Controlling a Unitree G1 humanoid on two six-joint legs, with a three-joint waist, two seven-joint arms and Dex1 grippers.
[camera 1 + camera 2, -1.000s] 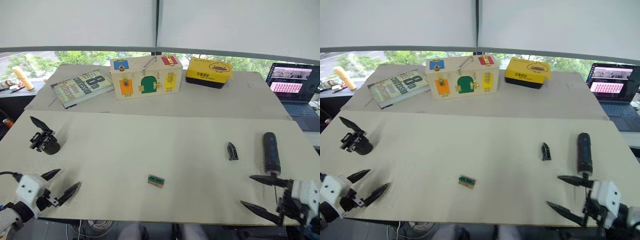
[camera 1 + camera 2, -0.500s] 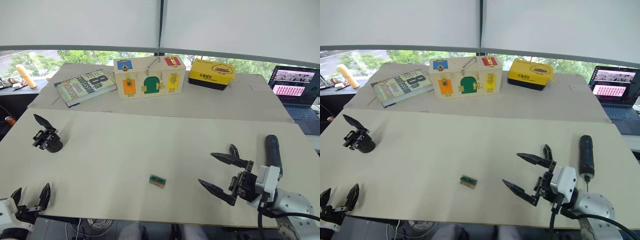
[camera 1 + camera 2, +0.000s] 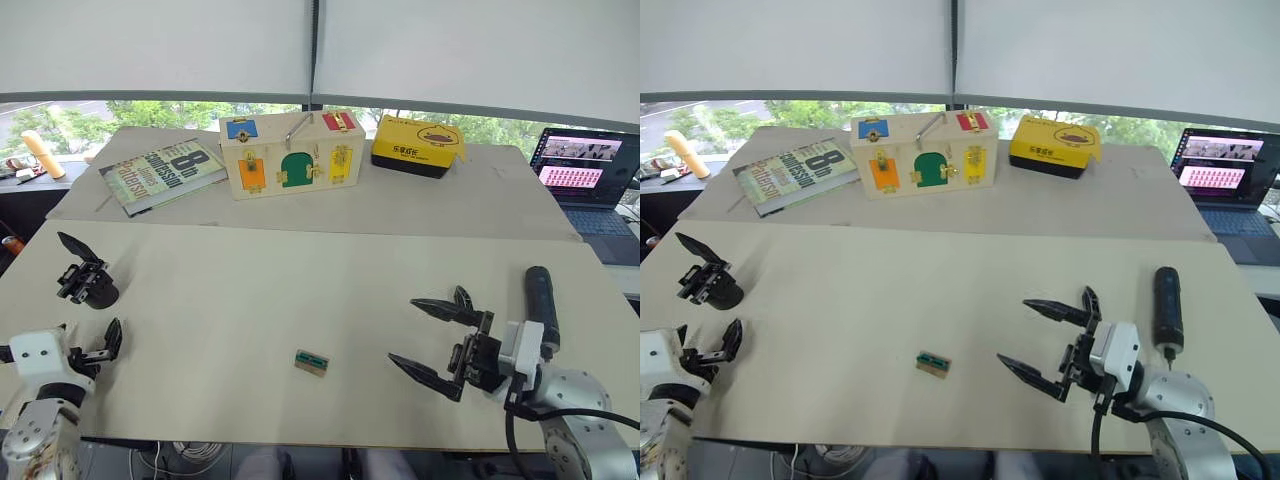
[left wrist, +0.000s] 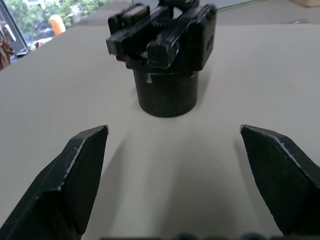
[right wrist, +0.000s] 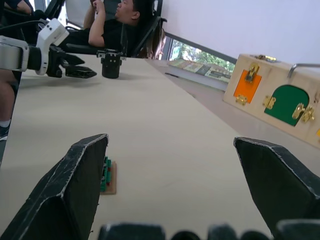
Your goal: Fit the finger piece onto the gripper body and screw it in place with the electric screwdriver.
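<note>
The landmark here is the small green block (image 3: 312, 362), which lies near the front edge of the table (image 3: 300, 290).

Far to the left of the block, at the table's left edge, stands the gripper body (image 3: 88, 282). It sits on its round base with one black finger sticking up. It is empty and nothing touches it.

Just in front of the body is the left gripper (image 4: 175, 165). Its two fingers (image 4: 80, 170) are spread wide apart and hold nothing. They point at the body but do not touch it.

To the right of the block is the right gripper (image 3: 432, 338). Its fingers are also wide apart and empty. They point toward the block, which lies on the table near them but apart.

Right behind the right gripper lies the finger piece (image 3: 462, 298), flat on the table. The gripper partly hides it.

Farthest right of the block lies the screwdriver (image 3: 540, 305), near the table's right edge, just past the gripper's white wrist.

Behind the block, at the far side, are a book (image 3: 160, 172), a wooden box (image 3: 292, 152), a yellow box (image 3: 418, 143) and a laptop (image 3: 585, 175).
</note>
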